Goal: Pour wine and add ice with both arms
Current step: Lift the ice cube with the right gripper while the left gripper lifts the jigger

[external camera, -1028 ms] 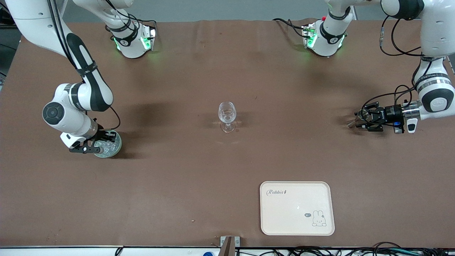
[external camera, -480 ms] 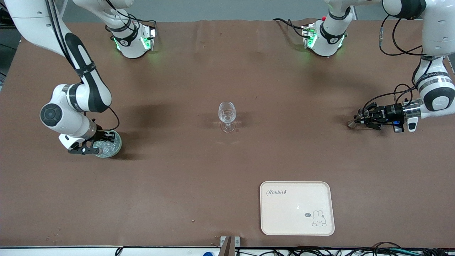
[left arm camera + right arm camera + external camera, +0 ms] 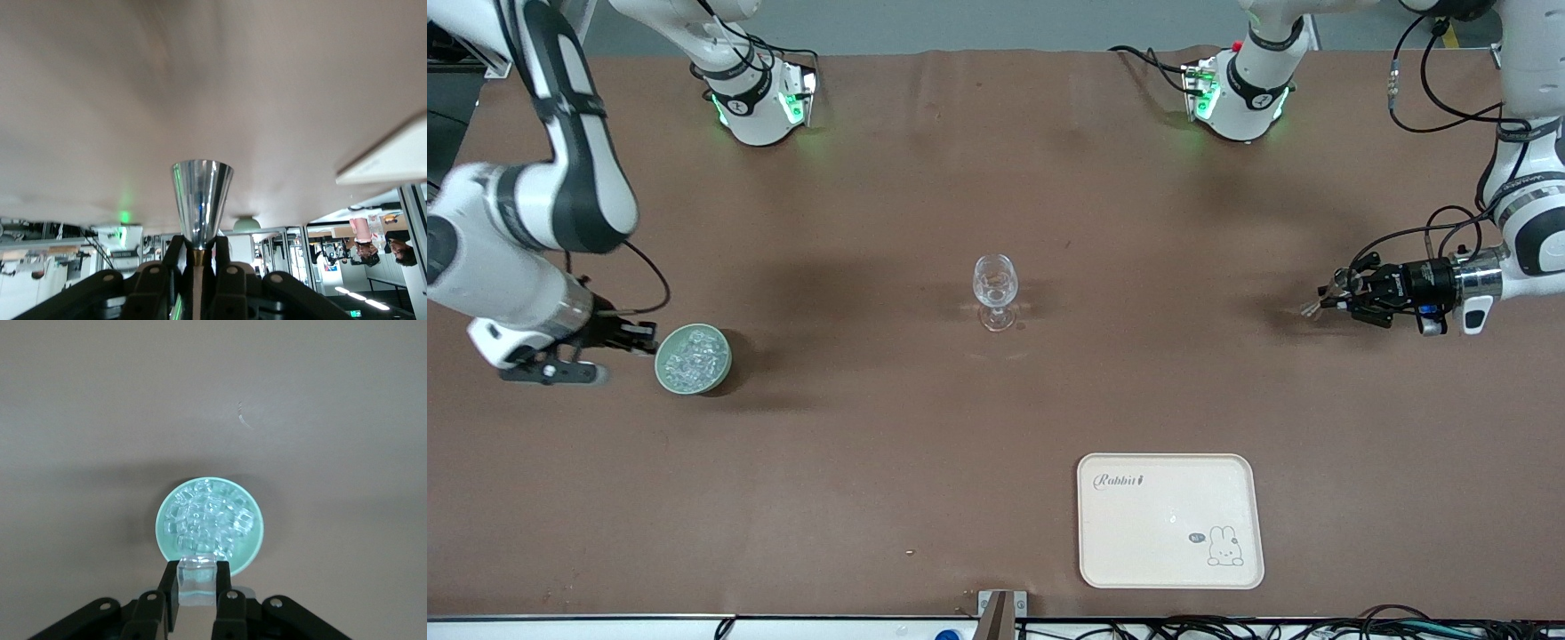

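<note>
Robotics lab: brown-covered table (image 3: 925,462), cabling.

One wine glass (image 3: 995,289), one bowl (image 3: 693,359), one tray (image 3: 1169,521), two arms (image 3: 534,213).

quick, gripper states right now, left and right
Left gripper: shut on a shiny metal cup, lying on its side above the table.
Right gripper: shut on an ice cube, beside the green bowl of ice.

My right gripper (image 3: 197,587) hangs raised, fingers clamped on an ice cube (image 3: 197,579); my left gripper (image 3: 1343,292), wrist level, pinches a metal cup (image 3: 201,200).
</note>
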Robot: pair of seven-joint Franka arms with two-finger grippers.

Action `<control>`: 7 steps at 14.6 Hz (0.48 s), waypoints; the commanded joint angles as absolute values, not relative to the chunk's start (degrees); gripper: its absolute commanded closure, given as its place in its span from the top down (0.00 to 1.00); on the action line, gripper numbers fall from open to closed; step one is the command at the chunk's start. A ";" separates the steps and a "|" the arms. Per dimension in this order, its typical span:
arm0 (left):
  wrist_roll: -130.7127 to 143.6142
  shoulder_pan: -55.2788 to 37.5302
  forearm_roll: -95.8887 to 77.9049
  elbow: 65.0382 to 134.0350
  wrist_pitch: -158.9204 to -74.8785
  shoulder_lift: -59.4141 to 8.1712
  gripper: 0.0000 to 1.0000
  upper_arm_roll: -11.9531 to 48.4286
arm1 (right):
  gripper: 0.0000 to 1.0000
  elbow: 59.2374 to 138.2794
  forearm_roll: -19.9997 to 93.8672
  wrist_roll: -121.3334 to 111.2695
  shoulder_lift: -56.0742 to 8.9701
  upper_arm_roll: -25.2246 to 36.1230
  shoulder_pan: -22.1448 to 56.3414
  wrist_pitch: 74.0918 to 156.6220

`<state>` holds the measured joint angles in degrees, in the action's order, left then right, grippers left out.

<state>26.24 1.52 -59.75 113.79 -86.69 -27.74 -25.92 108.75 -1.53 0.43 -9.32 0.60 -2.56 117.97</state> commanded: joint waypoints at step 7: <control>41.65 1.58 -62.32 114.08 -91.57 -15.74 0.00 -7.41 | 0.01 86.50 -2.46 1.23 -3.44 -0.17 -6.84 88.70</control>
<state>40.23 1.30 -61.88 112.55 -89.45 -18.89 -11.25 90.31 -1.76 0.47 -3.77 0.86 -4.81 92.97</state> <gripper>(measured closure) 0.775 0.749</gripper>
